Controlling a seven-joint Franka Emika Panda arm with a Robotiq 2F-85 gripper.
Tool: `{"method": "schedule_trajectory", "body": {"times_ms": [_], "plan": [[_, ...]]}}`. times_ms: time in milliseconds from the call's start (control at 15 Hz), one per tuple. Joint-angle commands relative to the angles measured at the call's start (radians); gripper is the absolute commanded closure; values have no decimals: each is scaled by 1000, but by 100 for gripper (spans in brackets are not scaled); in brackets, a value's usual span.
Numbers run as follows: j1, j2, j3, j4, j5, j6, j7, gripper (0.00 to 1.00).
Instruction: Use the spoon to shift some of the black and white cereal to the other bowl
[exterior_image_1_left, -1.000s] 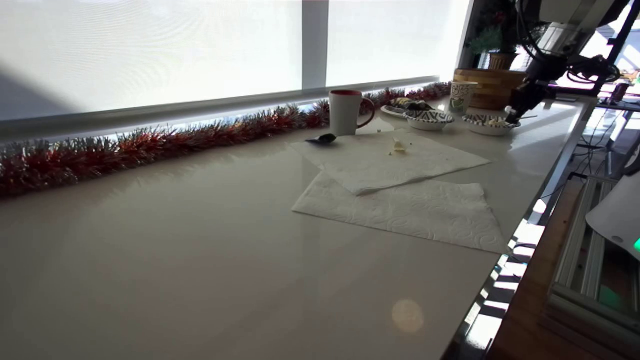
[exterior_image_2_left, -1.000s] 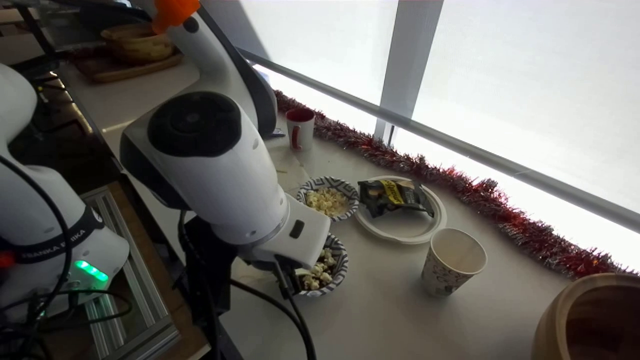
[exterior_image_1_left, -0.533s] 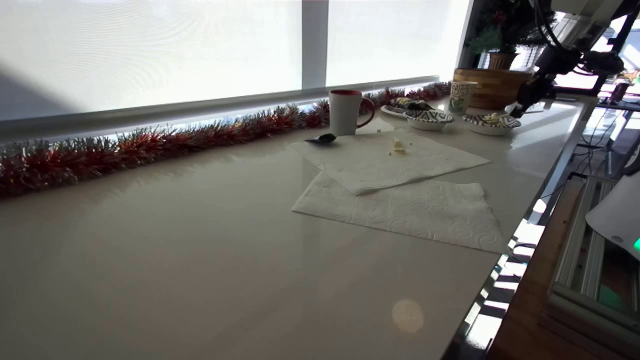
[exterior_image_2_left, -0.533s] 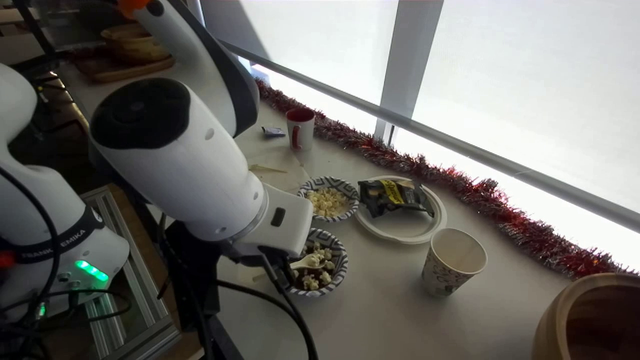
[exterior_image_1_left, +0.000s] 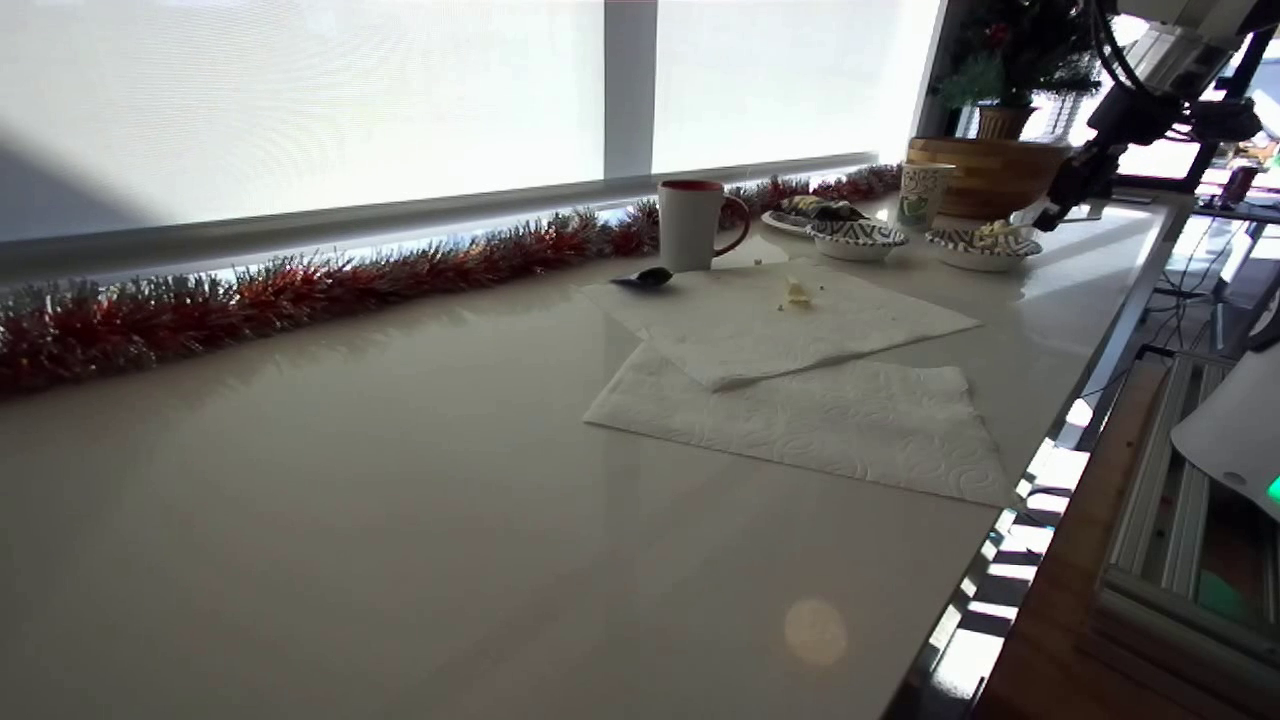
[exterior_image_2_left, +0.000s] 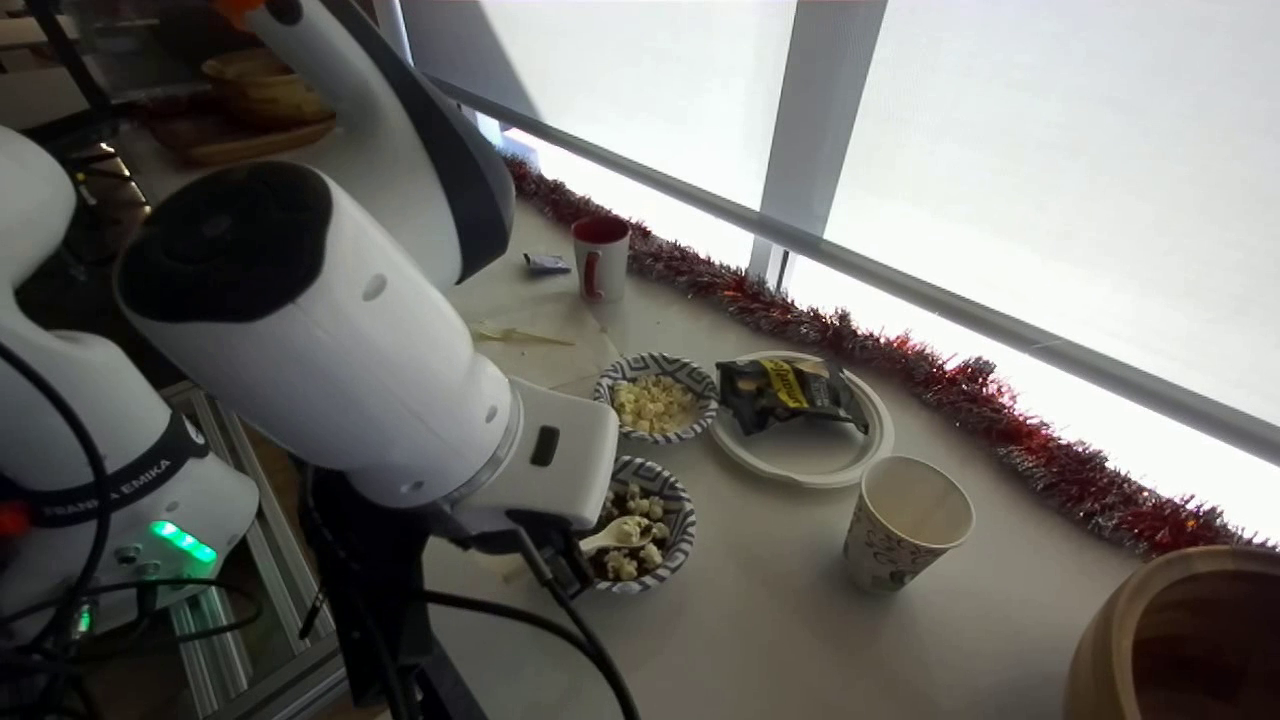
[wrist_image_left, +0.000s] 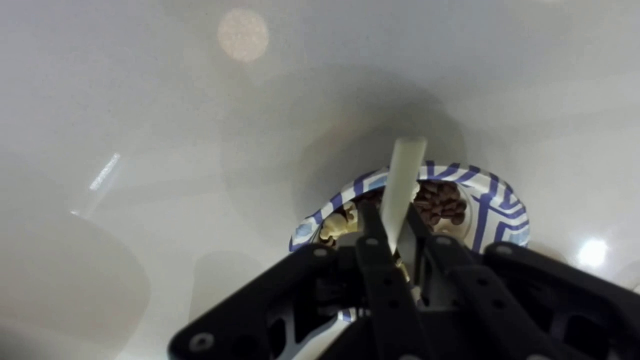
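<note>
Arm (exterior_image_2_left: 400, 390) shifted toward its base (exterior_image_2_left: 170, 530), jaws clamped on the spoon (wrist_image_left: 403, 175), its head over the bowl (exterior_image_2_left: 682, 530) with brown pieces (wrist_image_left: 440, 202)

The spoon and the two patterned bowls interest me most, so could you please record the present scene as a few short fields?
Gripper: shut on the spoon by its handle
Spoon head: over the mixed bowl; whether loaded, unclear
Mixed bowl contents: white popcorn-like pieces and dark brown pieces
Other bowl: pale popcorn-like pieces; no dark ones visible
Bowl spacing: apart
Plate: holds a black packet
Also on the counter: paper cup, red-handled mug
</note>
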Motion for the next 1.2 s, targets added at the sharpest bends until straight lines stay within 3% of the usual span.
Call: {"method": "schedule_trajectory", "body": {"times_ms": [0,333,400,667,1133], "plan": [[-28,-51,-9,0,-1,-38,-99,97],[-80,-124,9,-7,-112,-156,-156,97],[-41,-150,-35,-7,-172,-180,-132,97],[-36,-239,-6,-8,-324,-240,-48,97],[86,-329,68,-4,-327,-245,122,97]]}}
